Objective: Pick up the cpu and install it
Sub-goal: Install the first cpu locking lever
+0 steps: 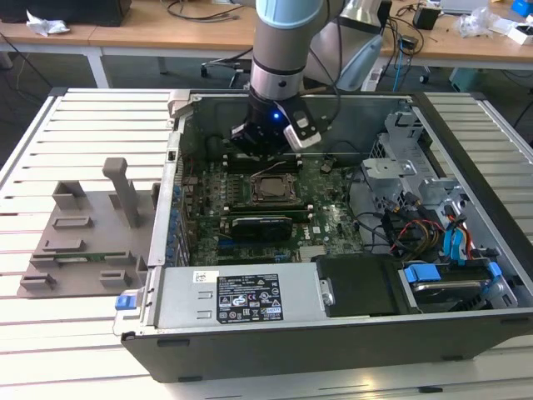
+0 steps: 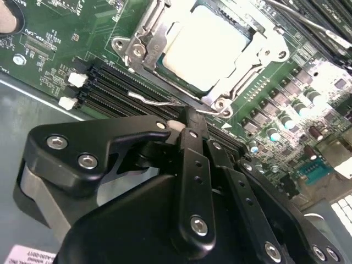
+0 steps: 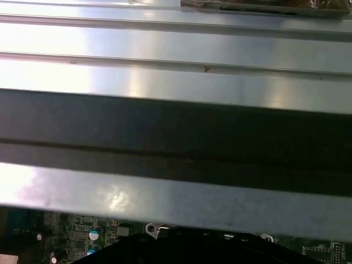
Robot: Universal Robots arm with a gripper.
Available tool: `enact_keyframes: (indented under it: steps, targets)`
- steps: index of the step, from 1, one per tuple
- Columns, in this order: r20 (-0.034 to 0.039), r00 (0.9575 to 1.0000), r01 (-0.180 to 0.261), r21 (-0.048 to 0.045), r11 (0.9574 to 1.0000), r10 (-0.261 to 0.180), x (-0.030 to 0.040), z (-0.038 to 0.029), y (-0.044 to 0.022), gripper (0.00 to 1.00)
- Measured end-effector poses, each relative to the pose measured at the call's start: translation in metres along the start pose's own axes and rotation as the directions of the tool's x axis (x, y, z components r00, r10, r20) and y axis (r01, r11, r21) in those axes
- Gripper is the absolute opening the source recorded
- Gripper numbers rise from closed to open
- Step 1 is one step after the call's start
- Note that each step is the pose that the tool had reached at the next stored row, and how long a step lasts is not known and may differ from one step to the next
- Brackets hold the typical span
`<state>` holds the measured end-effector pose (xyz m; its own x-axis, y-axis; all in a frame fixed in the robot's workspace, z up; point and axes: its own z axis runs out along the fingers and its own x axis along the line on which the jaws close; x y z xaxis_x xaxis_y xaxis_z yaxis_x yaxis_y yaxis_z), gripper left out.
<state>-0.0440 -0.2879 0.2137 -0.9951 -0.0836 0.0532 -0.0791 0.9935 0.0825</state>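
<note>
While the arm reaches down into the open computer case (image 1: 466,167), its gripper (image 2: 190,124) hangs just beside the socket frame (image 2: 165,33), fingers drawn together with nothing between them. Inside that frame lies the cpu (image 2: 206,47), pale top upward. Under the case runs a slatted metal worktop (image 1: 83,125); wooden desks (image 1: 150,33) stand behind.

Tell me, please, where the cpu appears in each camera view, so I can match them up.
Exterior view: the cpu sits near the middle of the green motherboard.
Second wrist view: the cpu is the pale square inside the metal socket frame.
First wrist view: this looks at a grey metal wall, with a strip of board past it.
Shared landmark: the green motherboard.
</note>
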Motion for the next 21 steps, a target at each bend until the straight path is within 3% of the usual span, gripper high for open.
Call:
enact_keyframes:
  steps: [12, 21]
  targets:
    - [-0.0091, 1.0000, -0.001, -0.0009, 1.0000, 0.001, -0.0193, 0.0070, -0.0023, 0.11]
    - [-0.0137, 0.9999, -0.001, -0.0009, 1.0000, 0.001, -0.0296, 0.0113, -0.0044, 0.11]
